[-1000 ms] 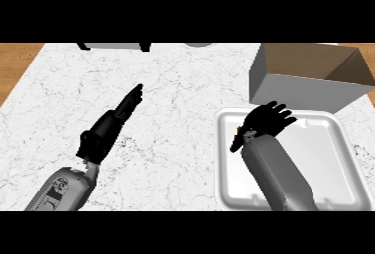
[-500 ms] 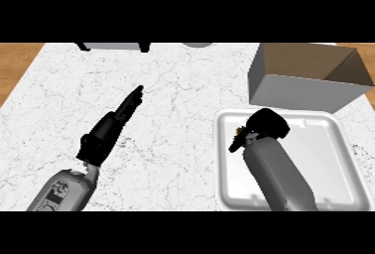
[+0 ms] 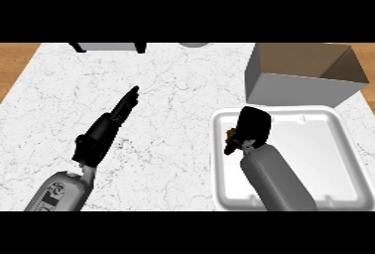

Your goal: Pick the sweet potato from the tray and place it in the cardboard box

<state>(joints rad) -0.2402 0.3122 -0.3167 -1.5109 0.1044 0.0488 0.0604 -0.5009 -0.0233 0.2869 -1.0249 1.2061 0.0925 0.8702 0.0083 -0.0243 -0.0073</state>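
Where the white marbled counter (image 3: 168,74) stops at the far left, a strip of wooden floor (image 3: 15,64) shows beside it, and another sliver shows past the right edge.

At the left the grey forearm comes up from the lower edge and slants toward the upper right. The left hand (image 3: 110,126) lies over bare counter, its fingers straight and pressed together into a narrow point, holding nothing, well apart from the tray.

At the far edge, left of centre, stands a grey block (image 3: 110,46) on black legs, cut off by the view's top. Just right of it a grey disc (image 3: 194,44) peeks in, too cropped to tell what it is. Neither is near the hands.

Right of centre sits the white tray (image 3: 330,149), its near end cut off below. The right forearm crosses the tray's left half from below. The right hand (image 3: 254,128) is bent down at the tray's far left corner, fingers curled round the sweet potato (image 3: 230,134). Only a small brown bit of it shows at the hand's left side, inside the tray and close to its left rim; the hand hides the rest.

Just beyond the tray's far rim stands the box (image 3: 293,89), open on top, brown inside.
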